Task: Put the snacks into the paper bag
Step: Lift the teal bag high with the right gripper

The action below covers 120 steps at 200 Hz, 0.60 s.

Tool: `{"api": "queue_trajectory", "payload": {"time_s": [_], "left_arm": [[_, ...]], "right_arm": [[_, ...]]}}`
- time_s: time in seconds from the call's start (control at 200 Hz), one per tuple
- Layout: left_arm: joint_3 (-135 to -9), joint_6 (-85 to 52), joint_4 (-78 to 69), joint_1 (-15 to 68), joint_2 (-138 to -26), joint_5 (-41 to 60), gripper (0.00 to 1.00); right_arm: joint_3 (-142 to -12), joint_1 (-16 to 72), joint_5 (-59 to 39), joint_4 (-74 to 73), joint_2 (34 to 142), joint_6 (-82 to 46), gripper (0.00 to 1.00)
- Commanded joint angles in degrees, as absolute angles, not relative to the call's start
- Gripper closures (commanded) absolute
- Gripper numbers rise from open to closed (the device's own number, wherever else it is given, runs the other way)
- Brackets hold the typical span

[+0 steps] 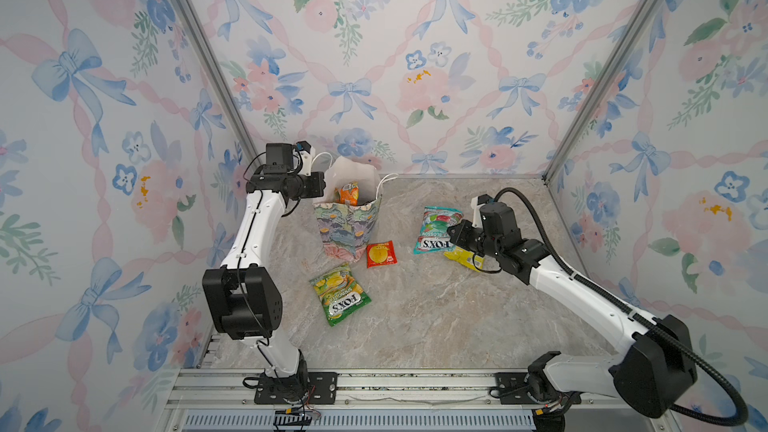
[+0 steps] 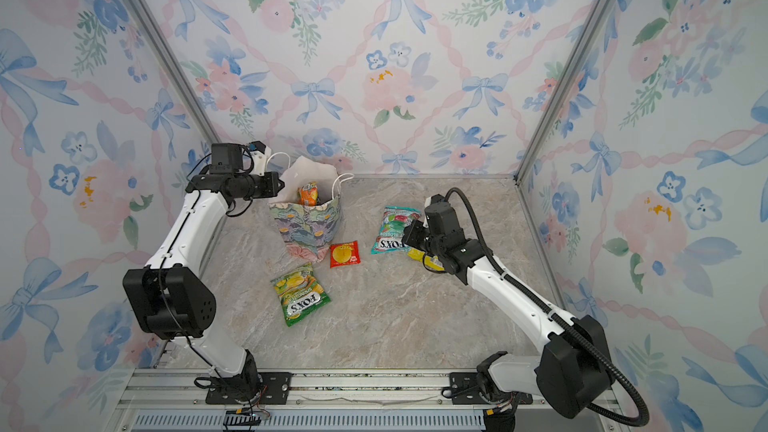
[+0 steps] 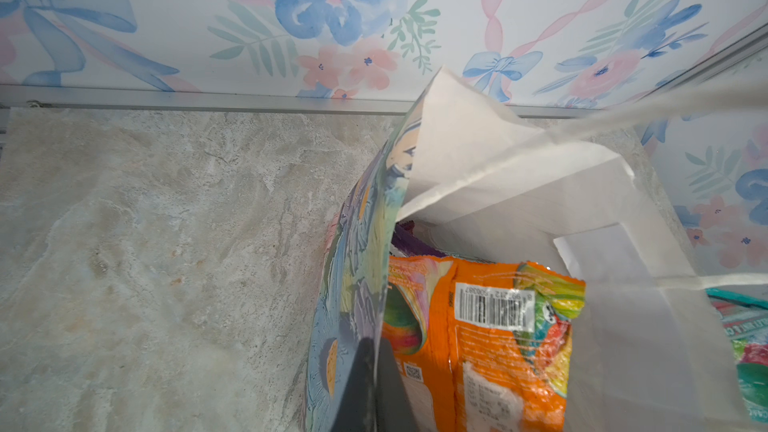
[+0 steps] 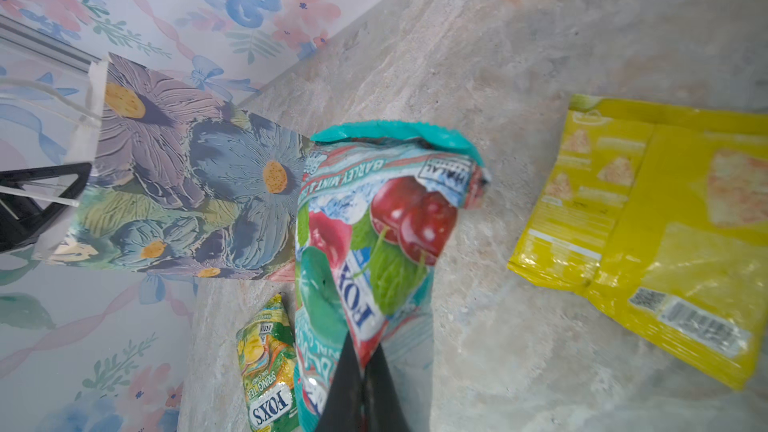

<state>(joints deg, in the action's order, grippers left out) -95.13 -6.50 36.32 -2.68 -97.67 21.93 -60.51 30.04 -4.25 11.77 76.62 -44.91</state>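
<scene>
Black-fingered, the right gripper (image 4: 362,361) is clamping the teal packet (image 4: 374,234) right of the paper bag (image 1: 348,228) — the left gripper (image 3: 375,361) is pinching that upright bag's wall. An orange packet (image 3: 482,351) is sitting inside; green packet (image 1: 340,295), red packet (image 1: 381,254) and yellow bag (image 4: 665,222) are lying outside.

— A home, going by that floral wallpaper (image 1: 374,56)?
— More likely a lab test booth. The papered panels sit in bare aluminium posts (image 1: 201,47) around a marble-look worktop (image 1: 436,317), and two robot arms (image 1: 253,234) are bolted to a slotted rail (image 1: 395,384) in front.
</scene>
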Motion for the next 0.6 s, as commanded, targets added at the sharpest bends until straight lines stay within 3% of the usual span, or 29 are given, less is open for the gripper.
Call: {"api": "queue_trajectory", "payload": {"time_s": [0.0, 0.595], "left_arm": [[-94.4, -6.2, 36.9, -3.1, -97.6, 22.7, 1.00], [-94.3, -6.2, 36.9, -3.1, -97.9, 22.8, 1.00]], "right_arm": [[-67.6, 31.1, -5.2, 9.2, 79.8, -41.8, 1.00], [-96.2, 31.0, -7.0, 13.9, 94.2, -34.0, 1.00]]}}
